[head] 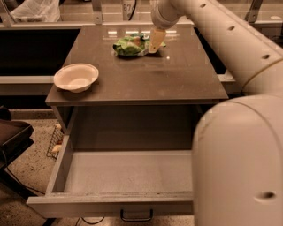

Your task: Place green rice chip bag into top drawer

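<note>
The green rice chip bag (130,45) lies on the far middle of the brown table top (141,75). My gripper (153,43) hangs from the arm at the bag's right end, its pale finger touching or just over the bag. The top drawer (119,174) is pulled wide open below the table front, with a flat grey interior and a dark handle (136,216) on its front. Nothing lies in it. My arm (239,132) fills the right side and hides the drawer's right part.
A white bowl (76,77) stands at the table's left front corner. A dark chair (13,137) is at the left on the floor. A shelf with a white plastic bag (35,11) runs behind the table.
</note>
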